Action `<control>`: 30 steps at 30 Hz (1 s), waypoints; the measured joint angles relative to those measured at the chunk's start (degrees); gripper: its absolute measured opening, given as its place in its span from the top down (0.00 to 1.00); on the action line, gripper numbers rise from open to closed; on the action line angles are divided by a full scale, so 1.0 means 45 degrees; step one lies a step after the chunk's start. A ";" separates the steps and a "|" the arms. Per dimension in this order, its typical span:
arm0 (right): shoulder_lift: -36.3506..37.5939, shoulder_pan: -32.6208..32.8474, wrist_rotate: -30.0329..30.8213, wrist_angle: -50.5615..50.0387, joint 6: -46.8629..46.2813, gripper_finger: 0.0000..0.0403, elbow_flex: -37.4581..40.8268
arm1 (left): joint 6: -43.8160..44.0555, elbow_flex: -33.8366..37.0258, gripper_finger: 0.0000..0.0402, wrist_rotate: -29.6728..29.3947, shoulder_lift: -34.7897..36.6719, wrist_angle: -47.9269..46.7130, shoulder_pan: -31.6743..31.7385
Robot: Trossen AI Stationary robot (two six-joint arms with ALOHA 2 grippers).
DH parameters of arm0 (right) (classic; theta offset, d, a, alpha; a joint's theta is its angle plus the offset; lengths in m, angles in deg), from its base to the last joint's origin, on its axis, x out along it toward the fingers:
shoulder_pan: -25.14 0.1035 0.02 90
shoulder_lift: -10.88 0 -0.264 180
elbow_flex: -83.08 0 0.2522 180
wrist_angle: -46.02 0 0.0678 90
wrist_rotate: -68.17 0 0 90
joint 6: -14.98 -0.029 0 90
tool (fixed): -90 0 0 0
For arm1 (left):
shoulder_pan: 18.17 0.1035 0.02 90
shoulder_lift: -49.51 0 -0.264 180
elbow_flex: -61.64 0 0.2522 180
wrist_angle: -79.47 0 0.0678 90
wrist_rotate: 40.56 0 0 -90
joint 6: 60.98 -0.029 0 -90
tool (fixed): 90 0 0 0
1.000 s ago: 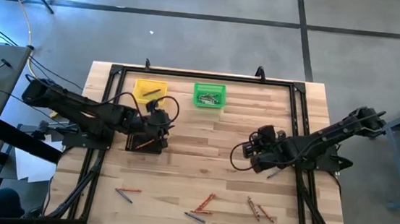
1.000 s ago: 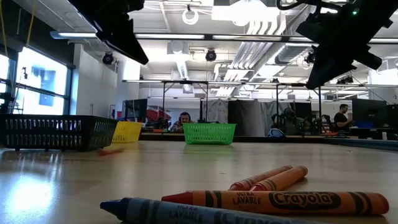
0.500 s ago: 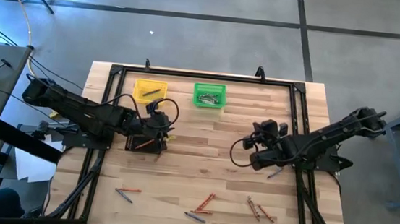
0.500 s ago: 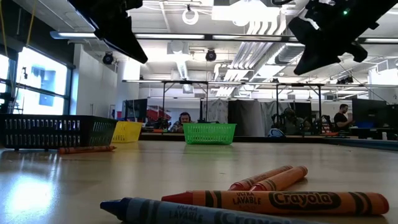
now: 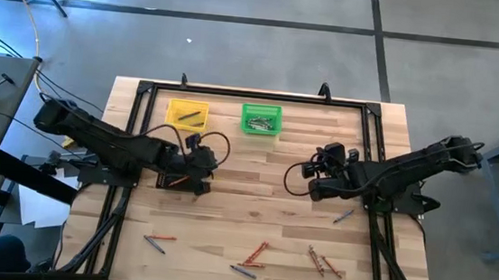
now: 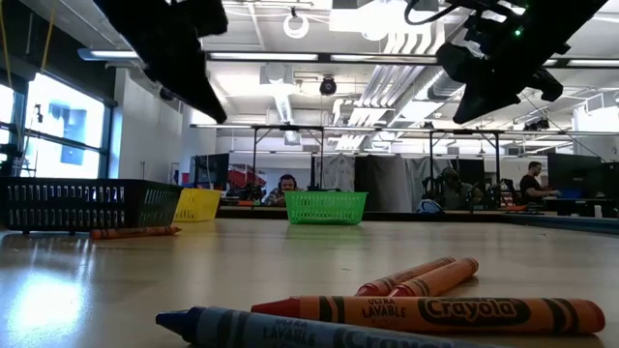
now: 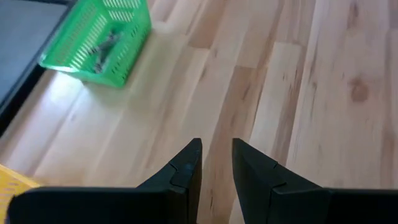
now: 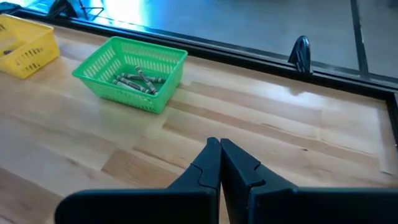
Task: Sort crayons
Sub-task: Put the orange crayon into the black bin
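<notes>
Separating crayons (image 5: 199,154), bare table (image 5: 256,172)

Ceiling strip lights (image 6: 290,56) are glaring brightly; a window (image 6: 60,130) is blowing out white; the nearest crayons (image 6: 426,314) are showing slightly soft.

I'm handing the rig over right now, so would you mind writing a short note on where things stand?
Left gripper: slightly open, empty, above the table beside the black bin.
Right gripper: shut, nothing seen in it, raised over the table's right half, facing the green bin.
Done: grey crayons lie in the green bin; a few crayons are in the yellow bin and the black bin.
Left: one orange crayon lies on the table by the black bin, one grey crayon lies near the right arm, and loose crayons are scattered along the near edge.
</notes>
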 joint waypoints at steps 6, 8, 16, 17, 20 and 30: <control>0.0000 -0.0308 -0.0257 0.0068 0.0454 1.00 0.0000 | 0.0000 -0.0084 0.82 0.1125 -0.1817 0.1250 0.0464; -0.0004 -0.0405 -0.0504 0.0094 0.0763 1.00 0.0000 | 0.0005 -0.0305 0.82 0.1952 -0.2321 0.0913 0.0665; -0.0005 -0.0542 -0.1279 0.0079 0.1392 1.00 0.0000 | 0.0745 -0.2675 0.82 0.4222 -0.4490 -0.2701 0.1404; -0.0005 -0.0542 -0.1414 0.0088 0.1625 1.00 0.0000 | 0.0771 -0.3007 0.82 0.4242 -0.4765 -0.3192 0.1458; -0.0005 -0.0542 -0.1892 0.0106 0.2096 1.00 0.0000 | 0.0735 -0.4026 0.82 0.4253 -0.5641 -0.4867 0.1472; 0.0000 -0.0542 -0.2365 0.0130 0.2772 1.00 0.0000 | -0.0092 -0.6003 0.82 0.5474 -0.7868 -0.7222 0.1556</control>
